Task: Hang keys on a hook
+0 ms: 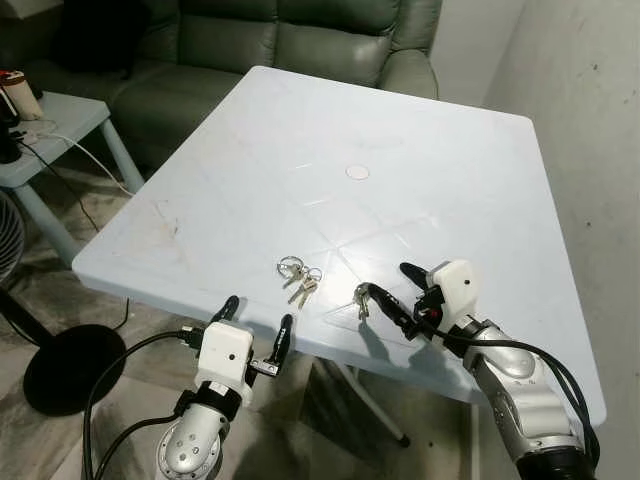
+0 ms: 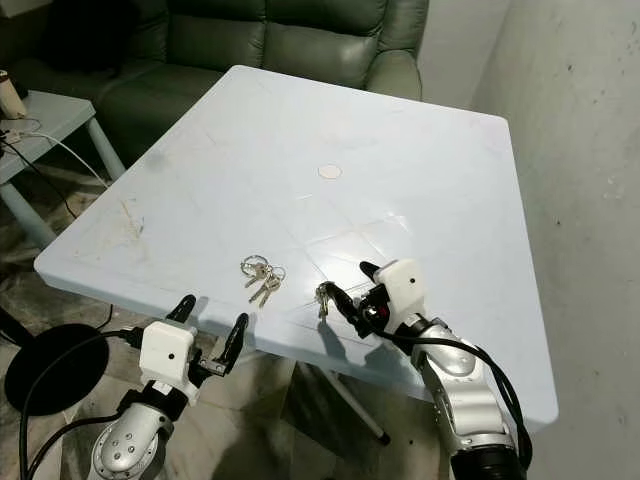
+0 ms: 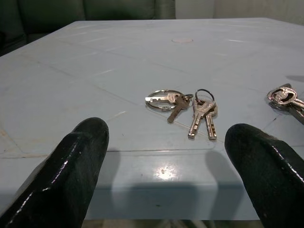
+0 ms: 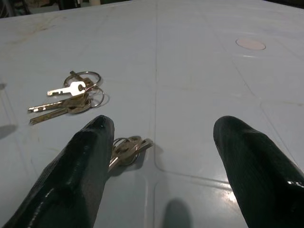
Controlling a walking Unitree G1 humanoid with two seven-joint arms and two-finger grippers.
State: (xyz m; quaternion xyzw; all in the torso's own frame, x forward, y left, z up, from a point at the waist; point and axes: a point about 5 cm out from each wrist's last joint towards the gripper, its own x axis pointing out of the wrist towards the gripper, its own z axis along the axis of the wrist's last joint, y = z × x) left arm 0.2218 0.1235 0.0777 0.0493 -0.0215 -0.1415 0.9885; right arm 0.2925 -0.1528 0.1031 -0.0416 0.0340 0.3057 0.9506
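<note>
From my seat, the left gripper (image 1: 258, 320) hangs just off the near edge of the surface (image 1: 300, 150), its two black fingers spread wide and holding nothing; its wrist view looks straight across the edge at the larger bunch of keys (image 1: 299, 277), which lies flat a little way in from that edge, rings toward the far side and blades fanning back toward me. So that bunch sits dead ahead of the left gripper, between its fingers in line of sight but not yet within reach. Moving rightward, a second, smaller bunch of keys (image 1: 361, 298) lies just beside the near finger (image 4: 80, 166) of the right gripper (image 1: 390, 283), which is over the surface, also spread wide and empty. In the right wrist view those keys poke out from behind that finger rather than sitting in the gap, so I judge the right gripper is the nearer arm to a bunch but needs to shift sideways toward its own left to straddle it. I can make out no hook from here.
</note>
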